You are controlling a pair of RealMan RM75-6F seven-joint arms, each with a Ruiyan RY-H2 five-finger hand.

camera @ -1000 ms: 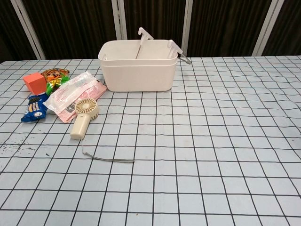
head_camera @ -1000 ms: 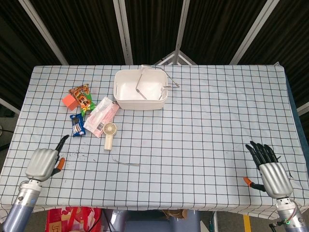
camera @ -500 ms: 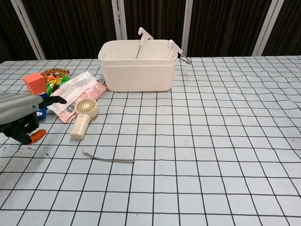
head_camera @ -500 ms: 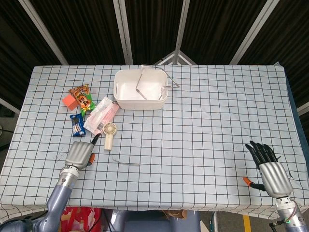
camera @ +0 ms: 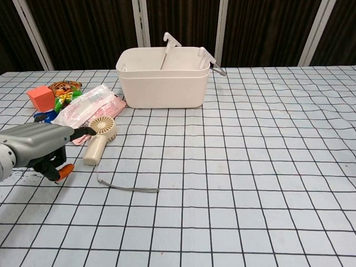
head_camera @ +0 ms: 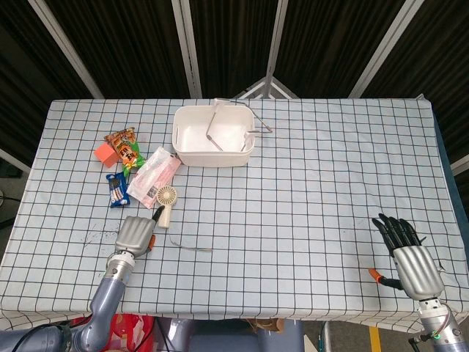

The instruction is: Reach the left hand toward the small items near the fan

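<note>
Left hand [head_camera: 135,233]: near the table's [head_camera: 308,220] front-left edge, just beside the fan [head_camera: 165,203] handle, only the index finger extended forward, holding nothing. Snack packets [head_camera: 124,149], orange block [head_camera: 105,153], pink pouch [head_camera: 152,174]: clustered beyond the fan, left of the basket [head_camera: 213,136]. Right hand [head_camera: 407,254]: front-right corner, fingers spread, empty.

left hand [head_camera: 134,233]: silver back, black fingers, orange tip | right hand [head_camera: 409,253]: alike

We see our left hand [head_camera: 135,233] low on the checked table [head_camera: 308,191], just beside the fan [head_camera: 165,203], holding nothing. Snack packets [head_camera: 124,150] lie beyond the fan, near the white basket [head_camera: 212,136]. Our right hand [head_camera: 407,257] rests far off, fingers apart.
</note>
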